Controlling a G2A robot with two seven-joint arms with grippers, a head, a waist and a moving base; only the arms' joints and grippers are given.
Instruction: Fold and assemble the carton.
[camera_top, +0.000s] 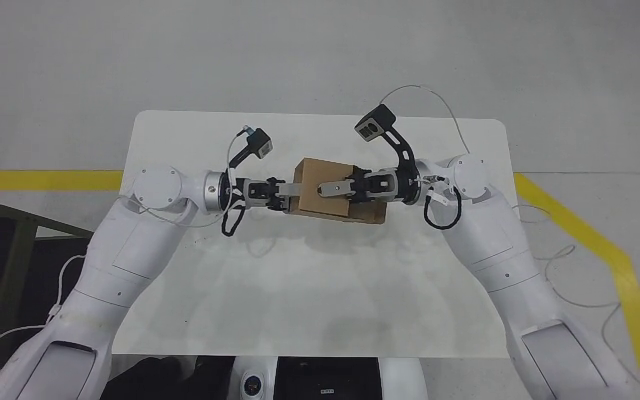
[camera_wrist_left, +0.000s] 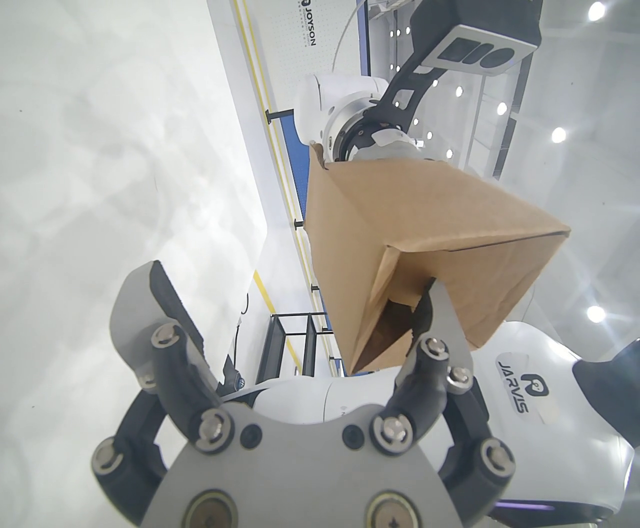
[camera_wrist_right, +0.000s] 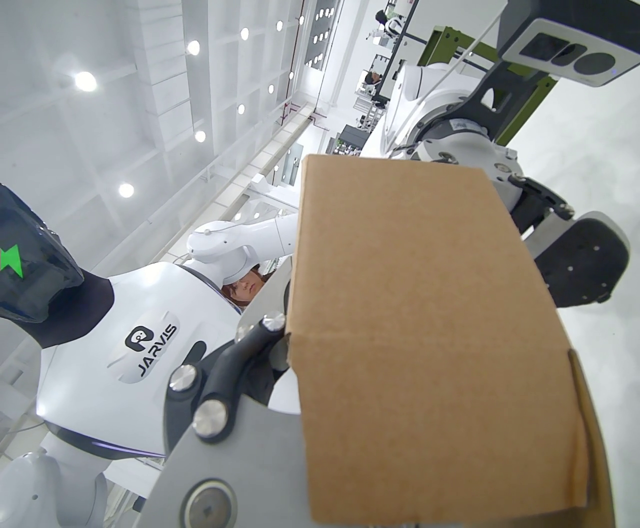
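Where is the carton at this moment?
In the top view the carton is over the middle of the table, between the grippers: left gripper at its left end, right gripper across its top.

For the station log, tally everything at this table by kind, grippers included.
carton: 1
grippers: 2 (left gripper, right gripper)
table: 1
Total: 4
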